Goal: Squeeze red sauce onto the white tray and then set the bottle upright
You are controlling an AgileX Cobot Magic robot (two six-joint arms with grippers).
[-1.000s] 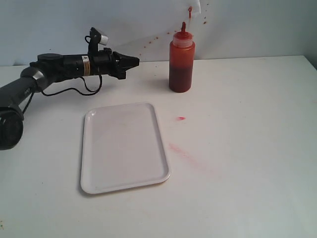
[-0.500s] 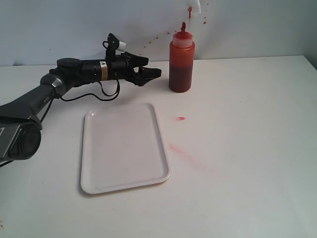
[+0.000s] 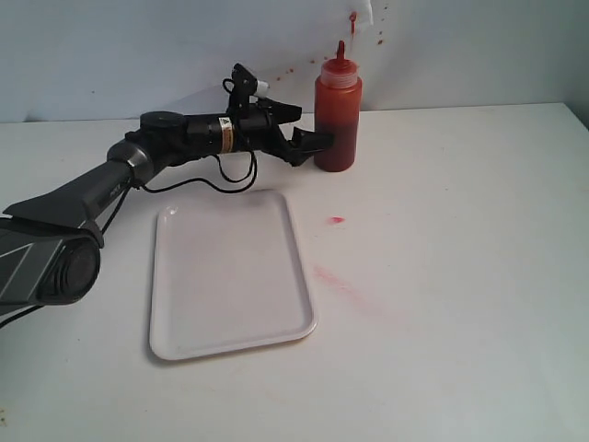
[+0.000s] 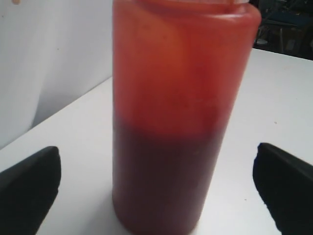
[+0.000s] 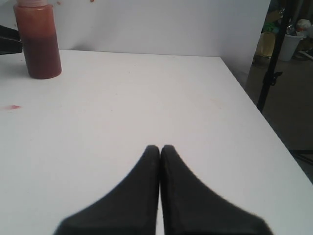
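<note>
Now: left tool wide open around the bottle.
Its fingers flank the upright bottle with gaps both sides, at the bench back; tray lies nearer, apart; right tool closed, well away.

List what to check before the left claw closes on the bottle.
1. Left claw open: ok. In the wrist view its fingers stand wide apart on either side of the bottle.
2. Bottle upright and centred between the fingers: ok.
3. Fingers far enough along the bottle's sides: cannot tell.
4. Bottle holds red sauce: ok, there is a dark fill in its lower part.
5. White tray ready: ok, it is bare, with no sauce on it yet.
6. Right claw out of the way: ok, it is shut and well away from the bottle.
</note>
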